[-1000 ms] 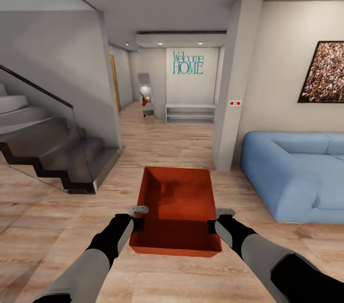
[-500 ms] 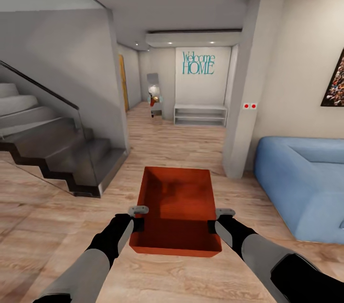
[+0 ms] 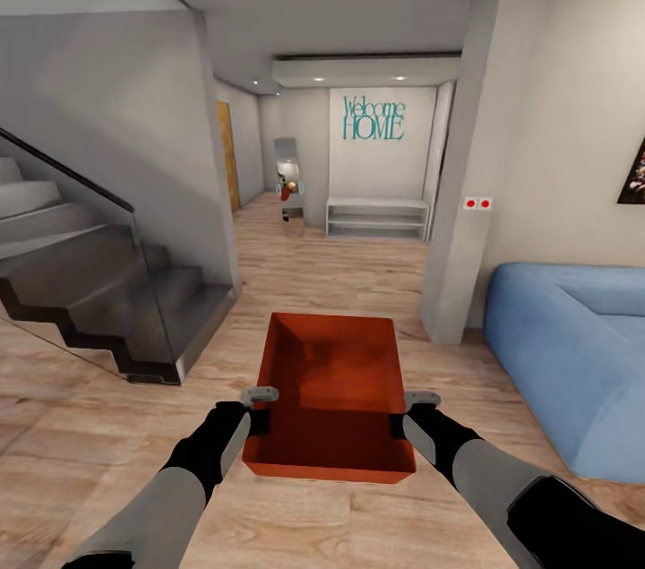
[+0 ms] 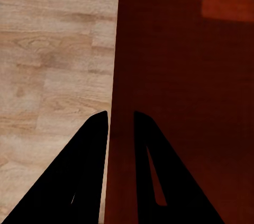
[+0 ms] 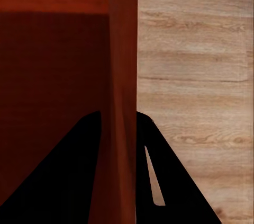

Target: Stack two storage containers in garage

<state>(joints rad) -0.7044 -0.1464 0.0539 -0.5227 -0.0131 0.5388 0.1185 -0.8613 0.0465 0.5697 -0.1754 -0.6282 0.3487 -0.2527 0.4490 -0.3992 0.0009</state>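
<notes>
Lengthwise, the storage container (image 3: 330,399) points away toward the hallway, left gripper (image 3: 260,409) and right gripper (image 3: 408,412) each clamping 1 side wall.

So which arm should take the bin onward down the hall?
Neither alone: the left gripper and right gripper each pinch a side wall of the bin, so keep both on.

staircase (image 3: 98,282), blue sofa (image 3: 573,354), "Welcome HOME" lettering (image 3: 374,118)
</notes>
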